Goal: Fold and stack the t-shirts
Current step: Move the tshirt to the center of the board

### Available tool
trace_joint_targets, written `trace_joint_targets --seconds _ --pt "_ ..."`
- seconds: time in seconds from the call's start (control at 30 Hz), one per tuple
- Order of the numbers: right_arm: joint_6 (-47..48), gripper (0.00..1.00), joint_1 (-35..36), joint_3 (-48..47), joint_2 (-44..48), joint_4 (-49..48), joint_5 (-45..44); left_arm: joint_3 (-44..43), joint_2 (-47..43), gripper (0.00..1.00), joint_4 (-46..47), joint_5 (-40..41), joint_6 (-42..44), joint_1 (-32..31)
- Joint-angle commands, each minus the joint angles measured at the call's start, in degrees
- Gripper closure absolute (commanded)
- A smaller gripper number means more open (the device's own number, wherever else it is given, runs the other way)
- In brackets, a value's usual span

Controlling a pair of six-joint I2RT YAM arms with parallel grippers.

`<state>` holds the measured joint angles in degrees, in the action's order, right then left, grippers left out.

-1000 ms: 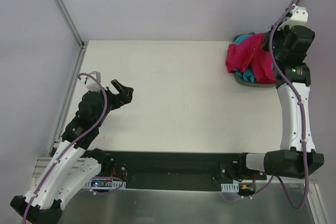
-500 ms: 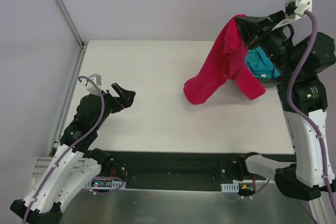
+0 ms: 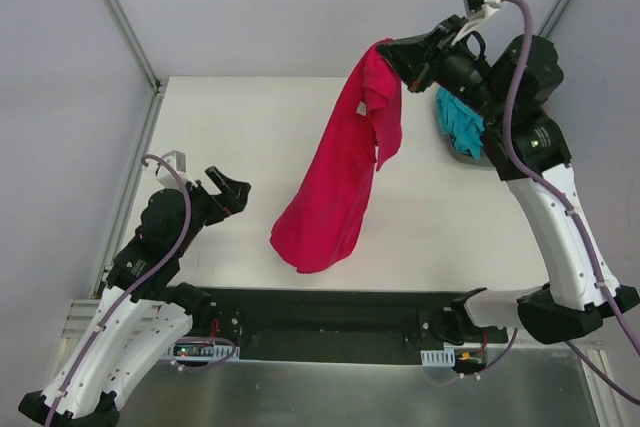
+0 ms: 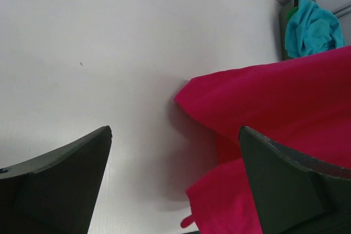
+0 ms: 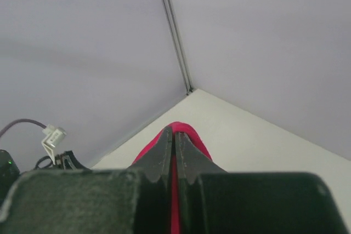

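You see your left gripper (image 3: 232, 185) near the left near corner of the tabletop (image 3: 250, 117), with its jaws wide apart and nothing between them. The red t-shirt (image 3: 335, 182) hangs in a long drape, and its lower end seems to rest on the tabletop close to the near edge. Your right gripper (image 3: 395, 50) is raised above the far edge and pinches the top of this shirt. The teal t-shirt (image 3: 460, 122) lies in the tray (image 4: 286, 26) at the far right corner.
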<state>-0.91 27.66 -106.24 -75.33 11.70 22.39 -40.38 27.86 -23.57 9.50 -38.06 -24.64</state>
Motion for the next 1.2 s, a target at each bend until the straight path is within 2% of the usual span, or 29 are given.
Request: trace_joint_targets --seconds 0.0,0.17,0.3,0.37,0.43,0.47,0.6,0.63,0.7,0.83,0.87,1.07,1.17 --pt "-0.1 0.99 0.0 10.6 4.6 -5.6 -7.4 -1.1 0.5 0.01 -2.1 2.6 -1.0 0.5" --pt "0.5 0.99 -2.2 35.0 14.6 -5.6 -25.4 -0.2 4.1 0.01 -2.6 1.6 -1.6 0.4" --pt "-4.6 0.99 -7.2 52.6 18.7 -3.5 -30.9 0.8 9.9 0.01 -2.6 -2.2 -2.3 0.4" --pt "-6.6 0.99 -10.5 57.9 18.1 -2.7 -28.9 0.8 14.2 0.01 -2.4 -4.9 -2.0 0.5" --pt "-7.6 0.96 -12.8 60.5 16.5 -2.0 -27.8 0.7 18.8 0.01 -1.7 -7.8 -1.2 0.4" --pt "-7.5 0.92 -13.6 61.2 15.4 -1.8 -27.4 0.8 20.8 0.01 -0.1 -10.7 -0.5 0.4" --pt "-6.6 0.89 -14.0 61.2 10.9 0.9 -26.3 1.8 30.1 0.01 7.0 -19.2 0.4 0.4" --pt "-6.5 0.81 -14.0 60.6 10.1 1.9 -26.3 1.3 32.2 0.01 7.1 -19.4 0.6 0.4" --pt "-5.7 0.49 -13.9 60.4 10.3 3.6 -26.6 0.4 36.7 0.01 7.2 -18.5 1.0 0.4" --pt "-5.2 0.01 -14.1 62.1 14.6 6.8 -31.4 -1.5 42.1 0.02 7.1 -17.4 1.5 0.4" --pt "-5.2 0.04 -14.0 63.0 16.0 7.3 -32.4 -2.2 43.3 0.03 7.1 -17.3 1.5 0.4" --pt "-4.9 0.04 -14.2 70.2 26.5 8.7 -33.6 -5.6 50.9 0.12 7.9 -14.2 3.3 0.4" --pt "-6.7 0.04 -14.3 73.4 30.8 8.7 -34.3 -8.0 55.8 0.16 8.0 -15.6 3.3 0.4"
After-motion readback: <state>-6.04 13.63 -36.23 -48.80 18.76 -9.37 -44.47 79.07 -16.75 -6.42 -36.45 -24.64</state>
